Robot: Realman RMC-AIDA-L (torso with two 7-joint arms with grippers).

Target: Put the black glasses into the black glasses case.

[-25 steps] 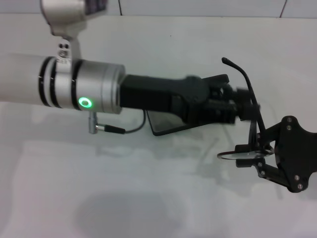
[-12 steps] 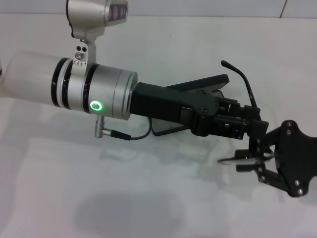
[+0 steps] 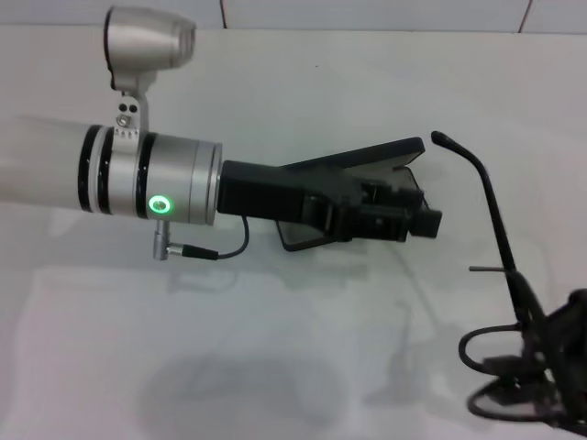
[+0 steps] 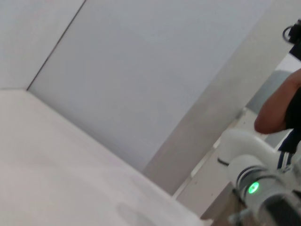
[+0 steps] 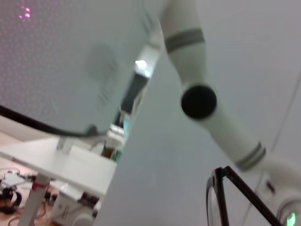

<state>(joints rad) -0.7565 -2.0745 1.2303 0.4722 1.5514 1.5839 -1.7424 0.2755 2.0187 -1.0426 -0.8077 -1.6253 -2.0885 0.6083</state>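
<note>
The black glasses case (image 3: 367,158) lies open on the white table in the head view, its lid raised. My left arm reaches across it, hiding most of its base. My left gripper (image 3: 429,223) hovers just right of the case with nothing seen in it. The black glasses (image 3: 500,234) are off the table at the right, one long temple arm pointing up and away and the lens frames low at the bottom right. My right gripper (image 3: 564,367) is shut on them at the picture's bottom right corner, mostly cut off. The glasses frame also shows in the right wrist view (image 5: 217,197).
The white table (image 3: 303,82) spreads around the case, with a tiled wall behind it. A thin cable (image 3: 229,249) hangs under my left forearm. The left wrist view shows only wall, table edge, part of a robot arm and part of a person.
My left gripper has lowered toward the table. My right gripper has moved down and right with the glasses, and their temple arm now stands more upright.
</note>
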